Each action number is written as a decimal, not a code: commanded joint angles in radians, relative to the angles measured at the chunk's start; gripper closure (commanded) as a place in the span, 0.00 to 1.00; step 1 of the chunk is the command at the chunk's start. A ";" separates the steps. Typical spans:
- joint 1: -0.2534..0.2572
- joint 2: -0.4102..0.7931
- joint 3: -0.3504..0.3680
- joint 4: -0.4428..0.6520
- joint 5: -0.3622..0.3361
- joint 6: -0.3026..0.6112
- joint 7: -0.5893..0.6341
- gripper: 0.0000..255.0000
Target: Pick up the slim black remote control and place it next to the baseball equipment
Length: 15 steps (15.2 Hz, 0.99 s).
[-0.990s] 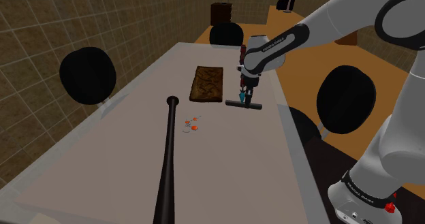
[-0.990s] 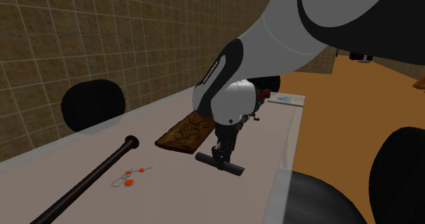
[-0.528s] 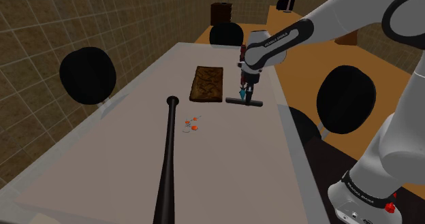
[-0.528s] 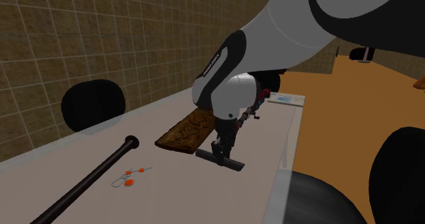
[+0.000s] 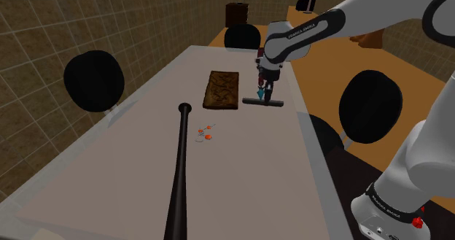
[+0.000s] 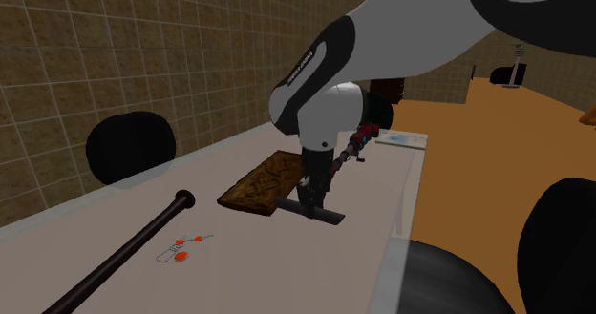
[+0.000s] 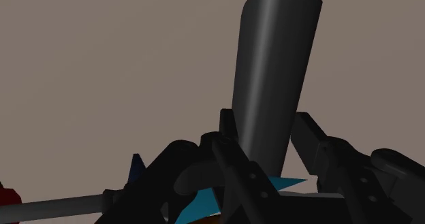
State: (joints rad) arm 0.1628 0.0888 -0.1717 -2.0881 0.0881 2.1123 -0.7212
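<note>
gripper [image 6: 308, 199] is clamped across the slim black remote [image 5: 262, 102] near mid-length, and the remote is held well apart from the bat [image 5: 179, 176], off its knob end. risk: the remote may be twisted in the pinch during carry, or the bat nudged and rolled if the remote is set too close.

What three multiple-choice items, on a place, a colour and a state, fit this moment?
1. The remote is: A) to the shoulder view's right of the brown slab; B) under the table; C) on the floor.
2. The baseball bat is: A) white; B) red; C) black.
3. The fingers are: A) open, touching nothing; B) shut on the remote; C) shut on the baseball bat.
Answers: 1 A, the remote is just off the slab's right edge; 2 C, it is black along its length; 3 B, the wrist view shows them clasping the remote.
</note>
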 commanded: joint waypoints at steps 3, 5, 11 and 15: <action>0.001 -0.023 0.000 0.029 -0.007 -0.050 0.008 1.00; 0.001 -0.033 -0.001 0.044 -0.010 -0.076 0.011 1.00; 0.001 -0.060 -0.001 0.094 -0.018 -0.152 0.019 1.00; 0.002 -0.073 -0.001 0.129 -0.021 -0.199 0.024 1.00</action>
State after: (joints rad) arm 0.1648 0.0214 -0.1723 -1.9680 0.0682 1.9268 -0.6974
